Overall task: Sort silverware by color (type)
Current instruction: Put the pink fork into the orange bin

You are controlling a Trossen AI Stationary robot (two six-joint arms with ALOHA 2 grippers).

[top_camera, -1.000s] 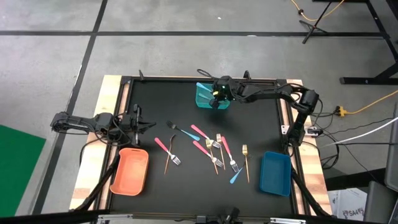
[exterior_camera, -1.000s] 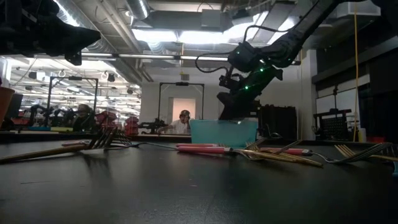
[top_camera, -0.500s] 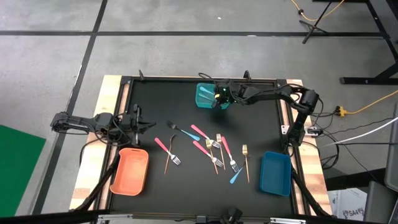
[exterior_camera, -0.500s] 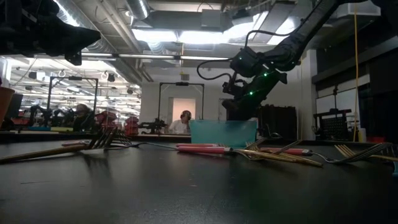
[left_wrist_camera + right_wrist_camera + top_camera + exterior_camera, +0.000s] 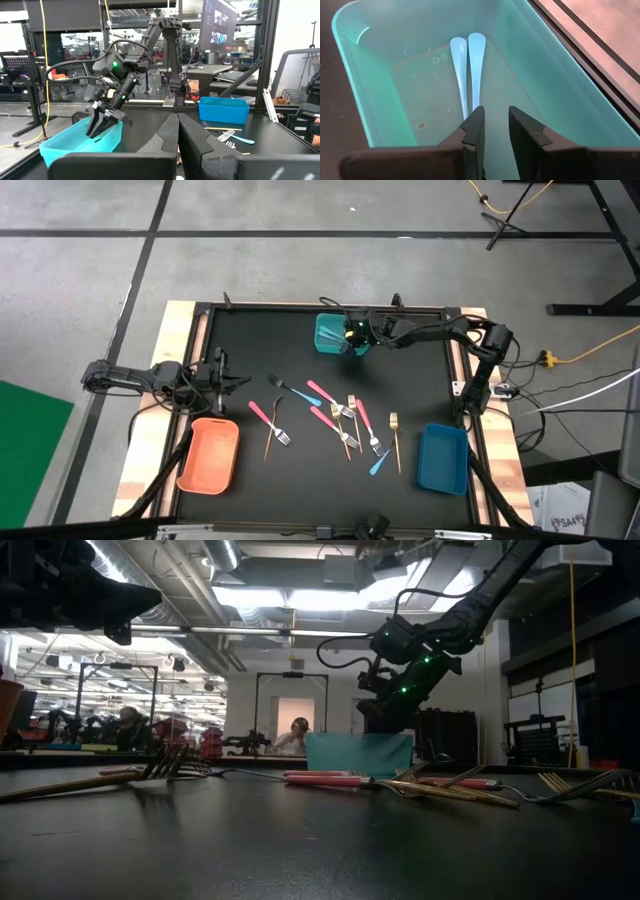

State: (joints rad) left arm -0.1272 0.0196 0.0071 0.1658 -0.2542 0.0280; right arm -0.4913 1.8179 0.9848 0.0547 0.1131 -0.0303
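My right tool [image 5: 491, 131] hangs over the teal bin [image 5: 555, 95] at the far edge of the desk [image 5: 240, 350], fingers parted by a narrow gap and gripping nothing. Directly beyond the fingertips, two light-blue handles [image 5: 468, 70] lie side by side on the bin floor, touching or nearly so; their heads are hidden behind my fingers. In the high view the right tool [image 5: 352, 338] sits over the bin's right part, with the arm stretched along the far edge from the far right corner.

The rest of the silverware [image 5: 340, 420] lies scattered at the desk's middle: pink-handled pieces [image 5: 320, 393], gold-brown ones [image 5: 395, 442], a light-blue one [image 5: 380, 463] nearer the front, and a pink fork [image 5: 268, 420] a little to the left of the cluster.

An orange bin [image 5: 210, 454] stands at the front left and a blue bin [image 5: 443, 458] at the front right.

My left tool [image 5: 177, 131] waits at the left edge just behind the orange bin, fingers pressed together and empty.
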